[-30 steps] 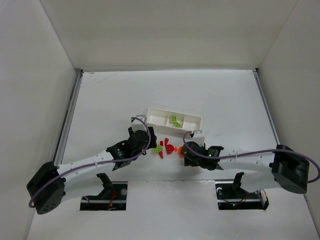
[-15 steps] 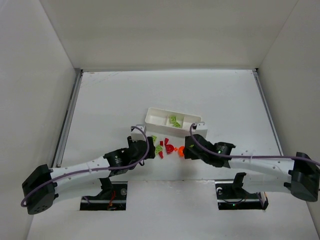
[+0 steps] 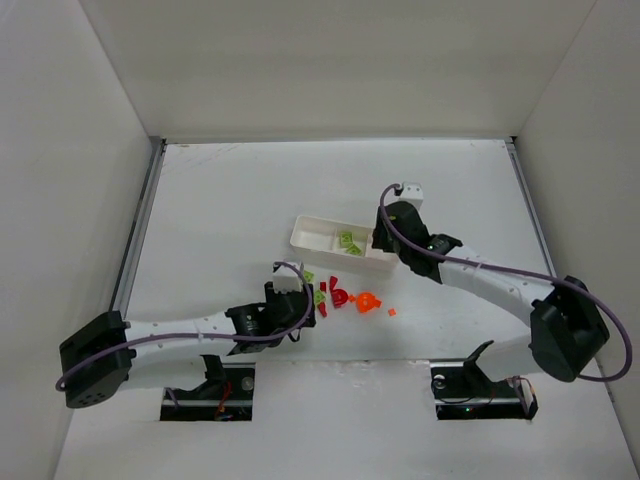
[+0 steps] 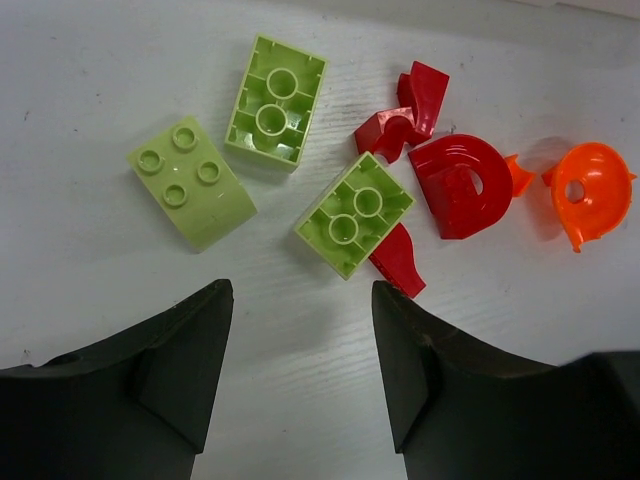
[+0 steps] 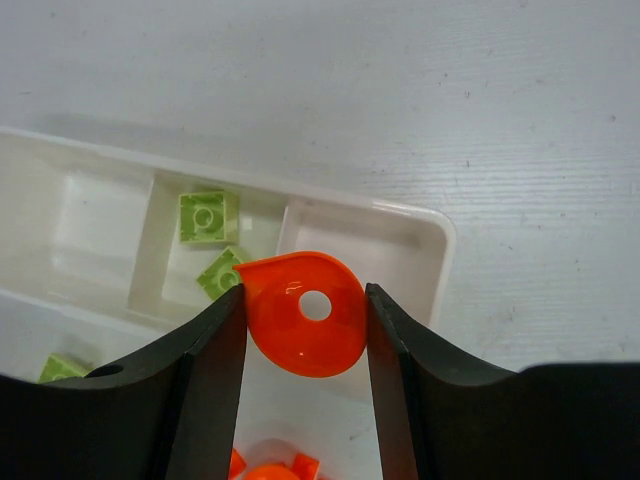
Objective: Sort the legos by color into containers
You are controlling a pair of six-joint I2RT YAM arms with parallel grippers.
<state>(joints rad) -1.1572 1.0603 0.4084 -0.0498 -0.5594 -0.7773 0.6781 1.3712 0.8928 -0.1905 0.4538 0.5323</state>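
Observation:
The white tray lies mid-table, with lime green legos in its middle compartment. My right gripper hangs over the tray's right end. In the right wrist view it is shut on an orange rounded piece, held above the empty right compartment. My left gripper is open and empty, just short of three green bricks, red pieces and an orange piece on the table. In the top view the left gripper sits at the left of this pile.
A tiny orange bit lies on the table right of the pile. The left tray compartment looks empty. White walls enclose the table on three sides.
My right gripper has lifted from the pile and swung back to the tray's right end with the orange piece. My left gripper has lowered and shifted slightly toward the near edge, beside the green bricks.

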